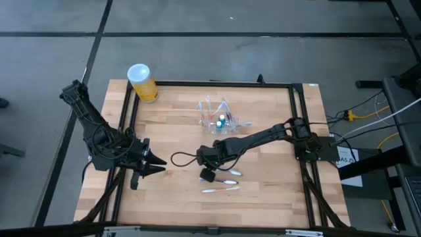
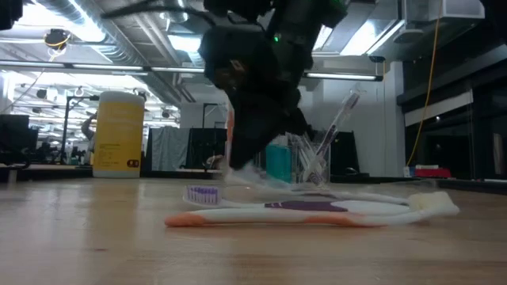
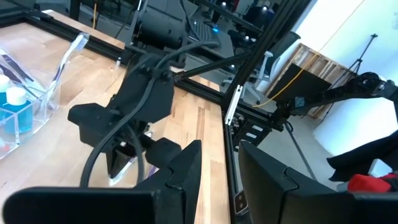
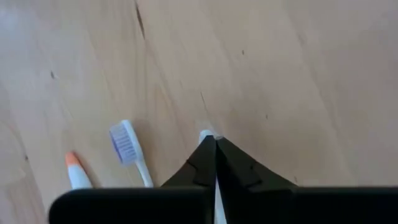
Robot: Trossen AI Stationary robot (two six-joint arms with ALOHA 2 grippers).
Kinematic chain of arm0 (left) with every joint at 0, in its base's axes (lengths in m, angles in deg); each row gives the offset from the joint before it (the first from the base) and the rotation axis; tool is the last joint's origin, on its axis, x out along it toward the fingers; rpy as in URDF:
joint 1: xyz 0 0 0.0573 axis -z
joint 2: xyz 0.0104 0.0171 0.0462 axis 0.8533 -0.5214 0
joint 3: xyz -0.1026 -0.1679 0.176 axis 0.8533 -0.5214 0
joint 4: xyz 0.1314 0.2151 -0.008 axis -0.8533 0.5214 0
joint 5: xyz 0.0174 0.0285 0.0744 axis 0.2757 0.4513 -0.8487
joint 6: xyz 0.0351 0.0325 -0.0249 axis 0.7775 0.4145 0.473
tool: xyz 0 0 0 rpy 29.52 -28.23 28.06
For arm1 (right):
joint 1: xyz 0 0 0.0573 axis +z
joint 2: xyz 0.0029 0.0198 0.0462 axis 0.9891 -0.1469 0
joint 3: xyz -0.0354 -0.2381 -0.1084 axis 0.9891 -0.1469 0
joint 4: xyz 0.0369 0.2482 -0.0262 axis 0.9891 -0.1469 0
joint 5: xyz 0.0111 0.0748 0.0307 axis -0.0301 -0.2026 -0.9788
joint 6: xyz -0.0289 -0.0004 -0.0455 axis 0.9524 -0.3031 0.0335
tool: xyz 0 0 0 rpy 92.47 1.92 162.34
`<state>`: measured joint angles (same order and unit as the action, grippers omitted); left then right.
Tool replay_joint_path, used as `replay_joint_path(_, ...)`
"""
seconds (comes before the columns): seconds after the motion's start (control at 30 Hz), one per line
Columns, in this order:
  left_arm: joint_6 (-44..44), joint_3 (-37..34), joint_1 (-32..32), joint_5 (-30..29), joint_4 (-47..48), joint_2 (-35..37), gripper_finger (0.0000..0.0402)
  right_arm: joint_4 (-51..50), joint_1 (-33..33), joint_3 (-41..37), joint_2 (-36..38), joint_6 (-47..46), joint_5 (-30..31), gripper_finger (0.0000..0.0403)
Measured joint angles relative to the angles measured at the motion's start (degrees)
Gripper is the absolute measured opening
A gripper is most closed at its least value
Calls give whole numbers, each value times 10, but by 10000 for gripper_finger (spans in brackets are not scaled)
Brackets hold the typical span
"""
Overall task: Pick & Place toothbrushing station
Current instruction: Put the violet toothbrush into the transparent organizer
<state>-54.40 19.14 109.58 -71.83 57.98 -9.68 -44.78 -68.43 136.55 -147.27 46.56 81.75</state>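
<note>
Dark fingers of the right end effector point(image 4: 215, 144) fill the bottom of the right wrist view, pressed together on the tip of a white toothbrush handle point(image 4: 206, 133) that pokes out between them, low over the wooden tabletop point(image 4: 280, 62). Just beside it lie another toothbrush with a purple-bristled head point(image 4: 124, 141) and an orange-tipped one point(image 4: 74, 165). From above, the right end effector point(image 1: 209, 172) sits near the middle of the tabletop, its arm reaching in from the right edge, with the loose toothbrushes lying just in front of it toward the near edge.

Beyond the arm, toward the far side of the tabletop, stands the clear toothbrushing station point(image 1: 220, 117), upright, with two small blue bottles point(image 1: 222, 120) and a few brushes standing in its compartments. It is apart from both end effectors. A yellow cylinder with a white lid point(image 1: 141, 81) stands at the far left corner.

The left end effector point(image 1: 154, 166) waits high over the left side of the tabletop, its fingers parted and holding nothing.
</note>
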Motion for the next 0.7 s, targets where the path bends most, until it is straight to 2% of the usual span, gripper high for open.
replay_joint_path(0.17, 3, 0, 0, 0, 0, 0, 102, -21, 3, 29, 4, -1, 36, 4)
replay_joint_path(0.37, 7, 0, 0, -4, 0, 0, 102, -64, 33, 97, 60, -16, 175, 2)
replay_joint_path(0.53, 8, 0, 0, -13, 0, 0, 102, -96, 67, 110, 128, -98, 340, 1)
replay_joint_path(0.7, 8, 0, 0, -17, 0, 0, 102, -167, 90, 110, 158, -222, 574, 1)
